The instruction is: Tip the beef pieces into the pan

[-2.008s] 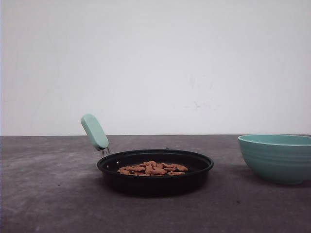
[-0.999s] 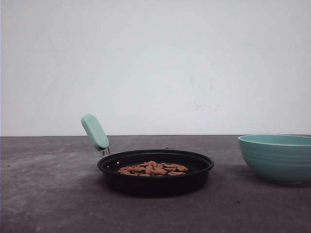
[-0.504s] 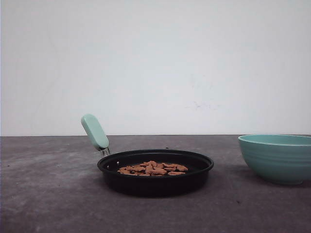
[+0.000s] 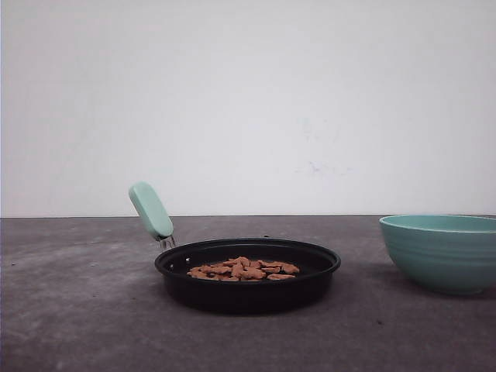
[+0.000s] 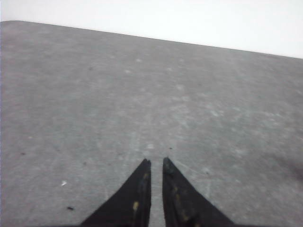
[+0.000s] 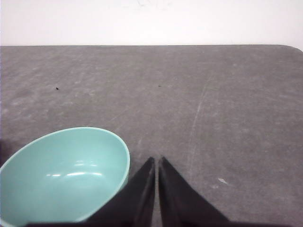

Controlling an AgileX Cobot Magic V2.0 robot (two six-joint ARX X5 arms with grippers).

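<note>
My left gripper [image 5: 156,163] is pressed together w/ nothing in it, over bare table [image 5: 94,94]. My right gripper [image 6: 156,161] is pressed together too, empty, just beside the teal bowl [image 6: 61,179], which looks empty inside. Further out, the beef pieces [image 4: 242,270] lie in the pan [image 4: 248,294], mid table. I think the pour is done; nothing left but parking both arms.

No visible change since earlier frames.

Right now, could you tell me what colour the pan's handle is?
Pale mint green handle, clearest in the front view.
</note>
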